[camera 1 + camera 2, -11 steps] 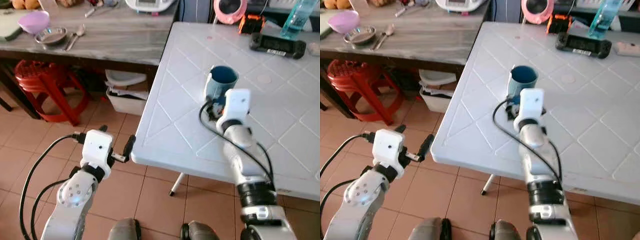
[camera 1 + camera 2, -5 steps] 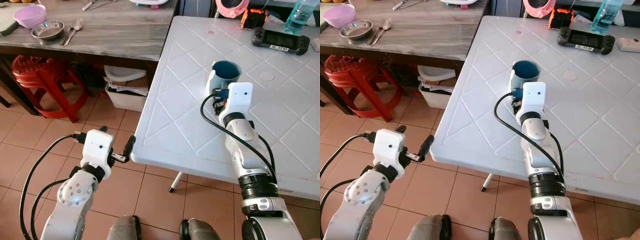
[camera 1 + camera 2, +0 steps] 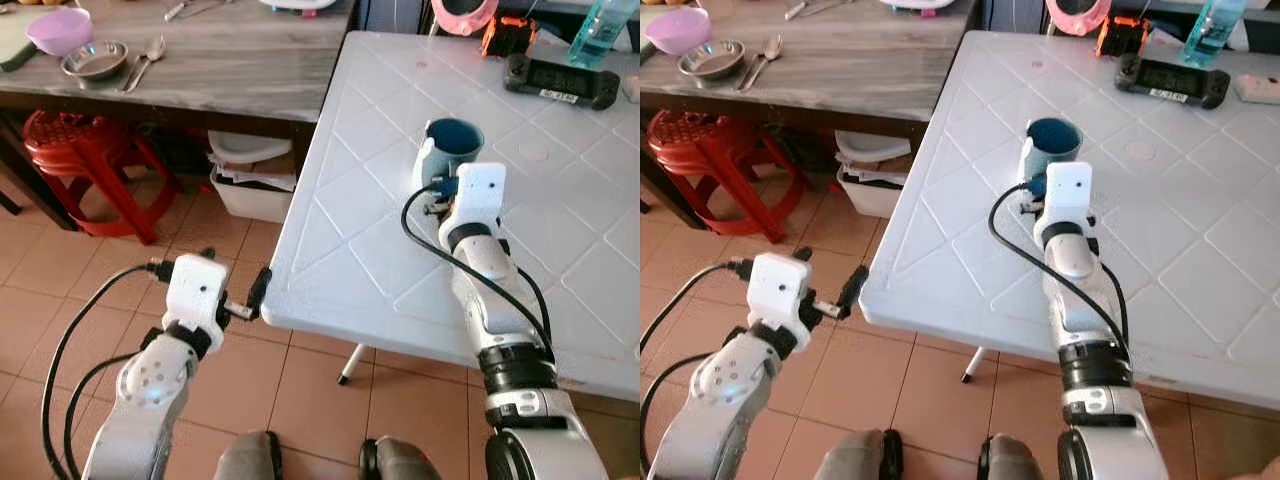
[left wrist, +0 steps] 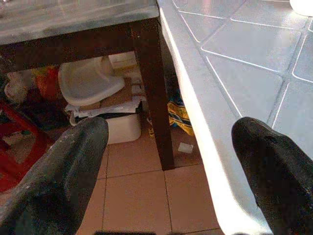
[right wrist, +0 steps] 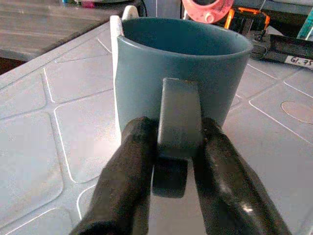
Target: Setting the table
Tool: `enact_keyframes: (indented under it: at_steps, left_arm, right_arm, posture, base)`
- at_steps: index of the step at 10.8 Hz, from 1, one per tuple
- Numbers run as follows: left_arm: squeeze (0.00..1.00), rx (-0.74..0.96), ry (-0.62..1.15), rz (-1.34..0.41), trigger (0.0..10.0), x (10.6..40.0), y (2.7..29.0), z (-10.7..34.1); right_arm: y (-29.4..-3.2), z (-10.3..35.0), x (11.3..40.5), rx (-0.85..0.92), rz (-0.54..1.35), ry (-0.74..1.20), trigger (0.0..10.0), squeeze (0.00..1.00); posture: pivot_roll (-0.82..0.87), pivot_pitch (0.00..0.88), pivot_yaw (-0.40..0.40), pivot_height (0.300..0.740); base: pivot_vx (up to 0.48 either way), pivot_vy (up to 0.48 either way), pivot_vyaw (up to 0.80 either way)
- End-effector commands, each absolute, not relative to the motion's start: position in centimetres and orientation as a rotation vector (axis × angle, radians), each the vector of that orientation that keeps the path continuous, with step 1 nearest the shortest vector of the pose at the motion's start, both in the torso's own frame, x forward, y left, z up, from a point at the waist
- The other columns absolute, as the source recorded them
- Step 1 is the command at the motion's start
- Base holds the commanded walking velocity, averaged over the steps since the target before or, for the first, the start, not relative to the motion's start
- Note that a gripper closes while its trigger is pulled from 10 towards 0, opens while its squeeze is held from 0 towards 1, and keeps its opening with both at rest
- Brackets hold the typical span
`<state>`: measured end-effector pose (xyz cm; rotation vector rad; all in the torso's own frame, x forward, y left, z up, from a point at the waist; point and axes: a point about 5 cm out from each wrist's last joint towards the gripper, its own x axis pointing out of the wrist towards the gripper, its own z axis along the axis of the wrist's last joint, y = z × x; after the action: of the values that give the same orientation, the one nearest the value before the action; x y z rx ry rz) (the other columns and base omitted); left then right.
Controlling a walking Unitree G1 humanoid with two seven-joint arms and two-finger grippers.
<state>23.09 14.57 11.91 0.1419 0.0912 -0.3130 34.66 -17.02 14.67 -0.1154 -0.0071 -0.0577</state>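
Mug: I see the blue mug upright on the white bench, near its left side, a white piece touching it on the left side.
R end effector: my right end effector is closed on the mug's handle, both fingers pressing it from the sides.
L end effector: left end effector is wide open w/ nothing in it, low beside the white bench edge, over the tiled floor.
Around: behind the mug a black controller, orange-black gadget, pink round thing, clear blue bottle. On the grey wooden bench to the left: purple bowl, steel bowl, spoons. Under it a red stool and a white bin.
In the way: nothing close to the mug on the robot's side; the bench corner is just beside the left fingers.
Change vs 0.5 s ago: mug and right arm same place, grip unchanged; left arm shifted a little toward the bench edge.
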Motion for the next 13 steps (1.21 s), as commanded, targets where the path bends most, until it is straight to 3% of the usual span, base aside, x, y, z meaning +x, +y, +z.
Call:
enact_keyframes:
  at_steps: [1,6,8,13]
  left_arm:
    - [0.00,0.146,0.099,-0.295,10.0,23.1,14.8,11.6]
    - [0.00,0.138,0.061,-0.203,10.0,24.8,14.6,11.2]
    - [0.00,0.112,0.027,-0.168,10.0,25.7,14.5,11.4]
    - [0.00,0.073,-0.058,-0.076,10.0,28.6,14.2,12.1]
  right_arm:
    - [-16.7,15.0,34.8,-0.108,-0.047,-0.021,0.0,0.00]
    - [-15.9,15.3,34.1,-0.099,-0.009,-0.067,0.0,0.00]
    - [-14.9,15.0,32.0,-0.041,0.043,-0.088,10.0,0.00]
    - [-15.6,15.6,30.2,-0.050,0.043,-0.154,10.0,0.00]
  posture:
    - [0.13,0.101,0.044,0.740]
    - [0.09,0.012,0.021,0.740]
    - [0.08,0.000,0.004,0.740]
    - [0.01,0.000,0.016,0.740]
  base:
    - [0.000,0.000,0.00]
    - [0.000,0.000,0.00]
    - [0.000,0.240,0.00]
    - [0.000,0.480,0.00]
